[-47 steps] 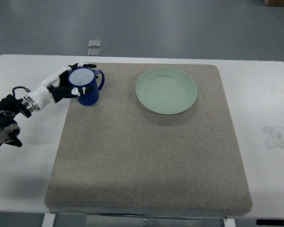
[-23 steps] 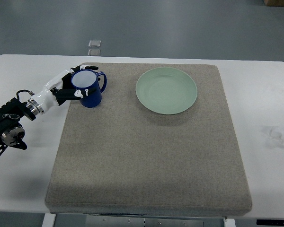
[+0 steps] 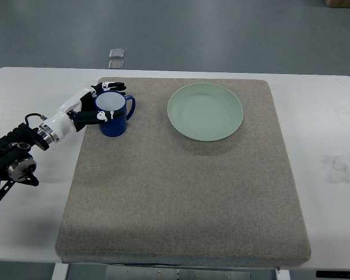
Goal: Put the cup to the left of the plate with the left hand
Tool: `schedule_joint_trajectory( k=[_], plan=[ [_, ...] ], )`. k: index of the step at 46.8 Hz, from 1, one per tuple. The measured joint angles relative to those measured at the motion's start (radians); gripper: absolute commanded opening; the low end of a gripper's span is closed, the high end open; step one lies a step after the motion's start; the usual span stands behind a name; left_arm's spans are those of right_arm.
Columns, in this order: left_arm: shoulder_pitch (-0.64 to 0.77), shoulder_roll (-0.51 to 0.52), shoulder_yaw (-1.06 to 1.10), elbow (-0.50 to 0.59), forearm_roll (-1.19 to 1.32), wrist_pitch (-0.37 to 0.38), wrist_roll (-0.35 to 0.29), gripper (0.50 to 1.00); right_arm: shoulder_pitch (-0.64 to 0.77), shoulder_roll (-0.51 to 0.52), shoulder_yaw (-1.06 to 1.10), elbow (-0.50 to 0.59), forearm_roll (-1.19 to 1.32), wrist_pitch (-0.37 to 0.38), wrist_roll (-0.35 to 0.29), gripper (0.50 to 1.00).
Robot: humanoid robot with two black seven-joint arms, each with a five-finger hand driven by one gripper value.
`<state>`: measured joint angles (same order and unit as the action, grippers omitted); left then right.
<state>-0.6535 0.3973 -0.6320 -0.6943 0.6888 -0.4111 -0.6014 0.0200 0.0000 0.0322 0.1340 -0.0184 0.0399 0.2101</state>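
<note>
A blue cup with a pale inside stands upright on a grey mat, well to the left of a light green plate that lies flat on the same mat. The cup sits near the mat's left edge, at about the same depth as the plate, with a clear strip of bare mat between the two; its handle points toward the plate. The robot's left hand is clamped on the cup from the side away from the plate: black-and-white fingers curl over the far side of the rim, while another digit presses against the near wall of the cup. The left arm reaches in from the picture's left edge, its white forearm and dark wrist joints crossing the white table that lies beneath the mat, on the far side of the cup from the plate. The plate holds nothing and is untouched. Two small grey squares lie on the floor beyond the table's far edge, above and well to the left of the plate. A faint smudge marks the bare tabletop to the right of the plate, past the mat's right edge.
</note>
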Motion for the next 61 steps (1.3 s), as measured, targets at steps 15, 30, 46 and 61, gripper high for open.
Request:
schedule_joint_trajectory(
  k=[15,30,46,61],
  plan=[
    [0.001,0.000,-0.005,-0.006,-0.002,-0.001,0.000,0.988,0.000,0.000,0.000,0.000,0.000,0.000,0.000,0.932],
    [0.002,0.020,-0.030,-0.040,-0.026,-0.020,0.000,0.992,0.000,0.000,0.000,0.000,0.000,0.000,0.000,0.932],
    [0.002,0.072,-0.100,-0.046,-0.036,-0.030,0.000,0.992,0.000,0.000,0.000,0.001,0.000,0.000,0.000,0.932],
    [-0.061,0.115,-0.201,-0.037,-0.240,-0.024,0.034,0.981,0.000,0.000,0.000,0.000,0.000,0.000,0.000,0.932]
  ],
)
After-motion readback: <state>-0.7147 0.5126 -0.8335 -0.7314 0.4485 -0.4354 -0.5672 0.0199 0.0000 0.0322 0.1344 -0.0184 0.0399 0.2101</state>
